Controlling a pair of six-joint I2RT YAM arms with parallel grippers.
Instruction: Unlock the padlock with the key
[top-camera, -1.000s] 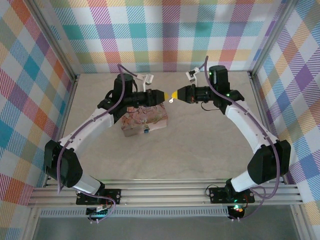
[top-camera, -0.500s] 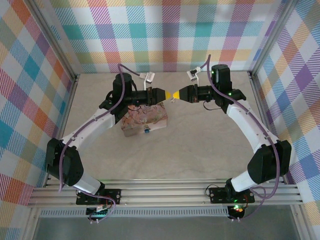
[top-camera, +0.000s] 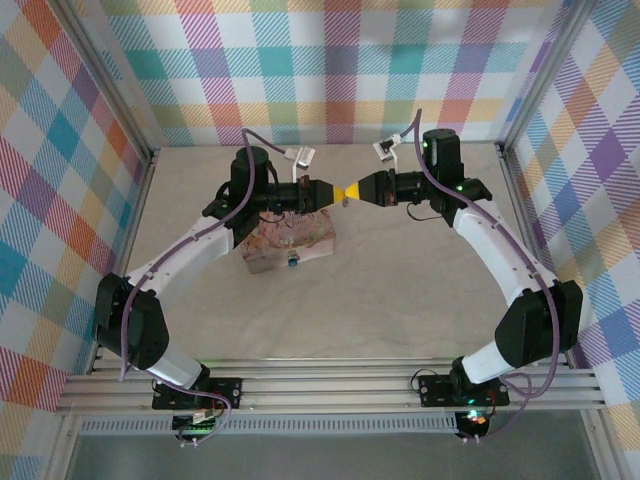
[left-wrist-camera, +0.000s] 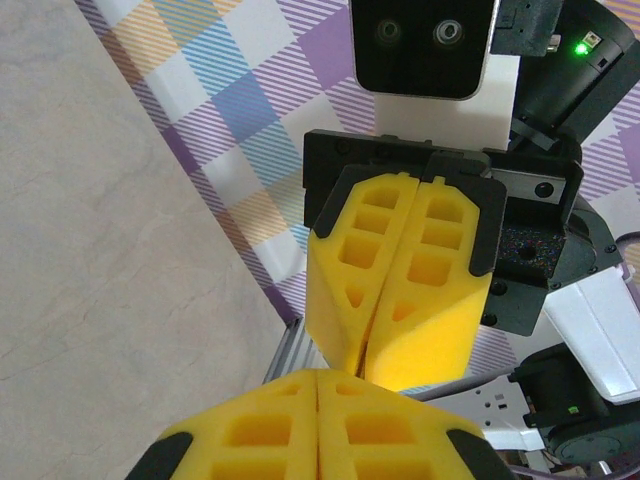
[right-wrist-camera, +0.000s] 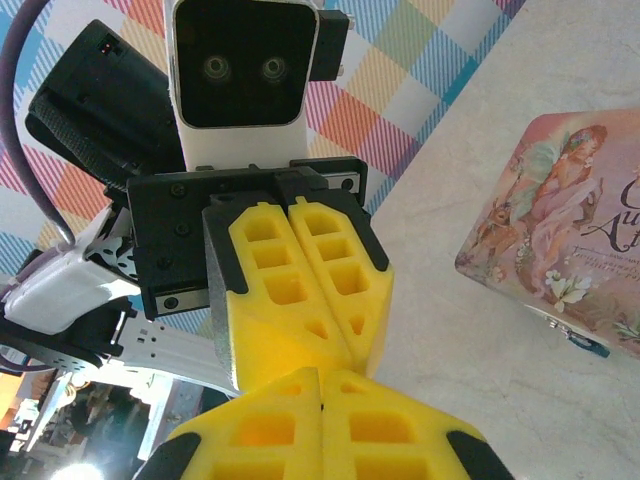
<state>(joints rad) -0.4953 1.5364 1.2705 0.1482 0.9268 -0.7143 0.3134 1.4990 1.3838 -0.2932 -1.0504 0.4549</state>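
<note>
My left gripper (top-camera: 333, 190) and right gripper (top-camera: 351, 189) meet tip to tip in the air above the table, both shut. A tiny pale sliver, the key (top-camera: 342, 200), hangs just below the right gripper's tips. In the left wrist view my left gripper (left-wrist-camera: 318, 376) points at the right gripper (left-wrist-camera: 362, 366), whose yellow pads are pressed together. The right wrist view shows my right gripper (right-wrist-camera: 321, 373) against the left gripper (right-wrist-camera: 338, 362). The key is hidden in both wrist views. The small blue-green padlock (top-camera: 291, 262) hangs at the front of the pink tin (top-camera: 290, 238), apart from both grippers, and appears again as the padlock (right-wrist-camera: 590, 346).
The pink pictured tin (right-wrist-camera: 560, 230) lies on the beige table (top-camera: 400, 290) under the left arm. Plaid walls close in the back and both sides. An aluminium rail (top-camera: 330, 385) runs along the near edge by the arm bases.
The two grippers have closed the gap between them and now touch tip to tip. The left arm has swung slightly right and the right gripper has risen a little.
</note>
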